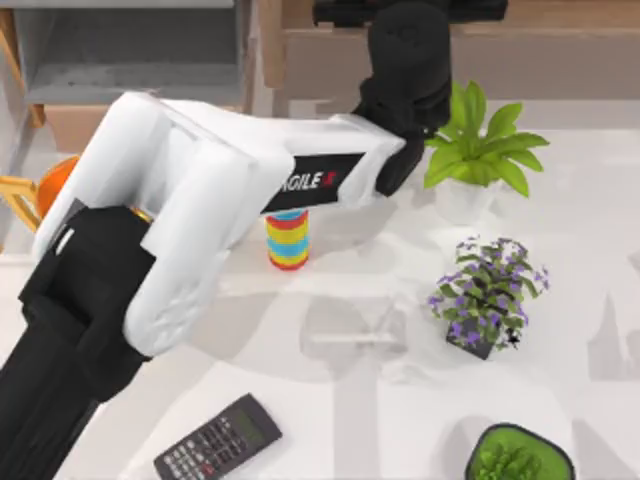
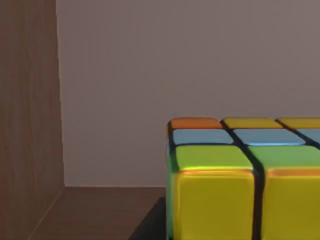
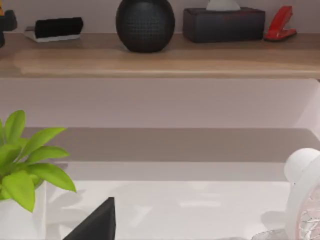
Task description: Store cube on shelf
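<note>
Top view: the left arm (image 1: 200, 190), a smooth white shell with black joints and AgileX lettering, reaches diagonally across the white table (image 1: 330, 420) to the wooden shelf (image 1: 560, 15) at the far edge, its black wrist over the ledge; whether the left gripper is spread or pinching cannot be told. Beneath the forearm stands a cylindrical ring stack (image 1: 288, 240), striped red, yellow and blue. A broad-leafed green plant (image 1: 480, 150) in a white pot, a purple-flowered plant (image 1: 487, 290) in a dark pot, a calculator (image 1: 218, 440) and a grey box compartment (image 1: 130, 50) surround it. Left wrist view: the cube (image 2: 240, 180), glossy tiles of yellow, green, blue and orange divided by black seams, is at the left gripper's finger, above a dark brown wood-grain floor (image 2: 95, 212), near a wood-grain side wall (image 2: 27, 110) and before a plain matte back panel (image 2: 190, 60). Right wrist view: a light wooden ledge (image 3: 160, 60) carries a dimpled black sphere (image 3: 145, 22), a dark rectangular box (image 3: 223, 24) and a red stapler (image 3: 280, 22); the right gripper's state cannot be told
</note>
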Controlling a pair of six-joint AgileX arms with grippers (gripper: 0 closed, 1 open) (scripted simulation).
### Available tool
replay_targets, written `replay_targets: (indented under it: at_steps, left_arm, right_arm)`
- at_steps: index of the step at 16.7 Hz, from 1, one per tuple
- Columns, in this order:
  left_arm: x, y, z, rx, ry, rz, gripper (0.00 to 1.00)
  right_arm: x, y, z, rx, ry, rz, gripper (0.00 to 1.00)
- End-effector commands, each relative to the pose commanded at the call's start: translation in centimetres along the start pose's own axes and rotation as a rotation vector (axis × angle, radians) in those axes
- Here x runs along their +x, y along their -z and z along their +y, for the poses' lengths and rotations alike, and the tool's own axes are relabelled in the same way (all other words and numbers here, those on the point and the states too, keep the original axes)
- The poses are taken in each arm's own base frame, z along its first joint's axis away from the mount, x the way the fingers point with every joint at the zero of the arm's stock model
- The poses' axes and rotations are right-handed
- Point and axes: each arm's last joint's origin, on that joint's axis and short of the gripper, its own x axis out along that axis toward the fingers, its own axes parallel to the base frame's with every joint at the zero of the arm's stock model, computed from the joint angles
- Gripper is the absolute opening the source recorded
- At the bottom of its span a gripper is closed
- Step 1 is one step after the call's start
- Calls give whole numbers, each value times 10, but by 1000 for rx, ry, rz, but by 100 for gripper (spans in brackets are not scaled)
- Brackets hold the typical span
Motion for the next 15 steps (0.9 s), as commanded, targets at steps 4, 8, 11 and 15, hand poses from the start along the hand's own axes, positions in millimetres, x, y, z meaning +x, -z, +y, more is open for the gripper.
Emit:
replay_targets:
  at_steps: [4,8,11,15]
  left_arm:
    - [3,4,2,6,1,8,0]
    - [3,4,2,6,1,8,23]
    - [3,4,2,6,1,8,45]
    - [3,4,2,6,1,8,75]
  right_arm:
    - [0,0,0,0,0,0,100]
    - [0,0,0,0,0,0,100]
    - [0,0,0,0,0,0,100]
    - [0,0,0,0,0,0,100]
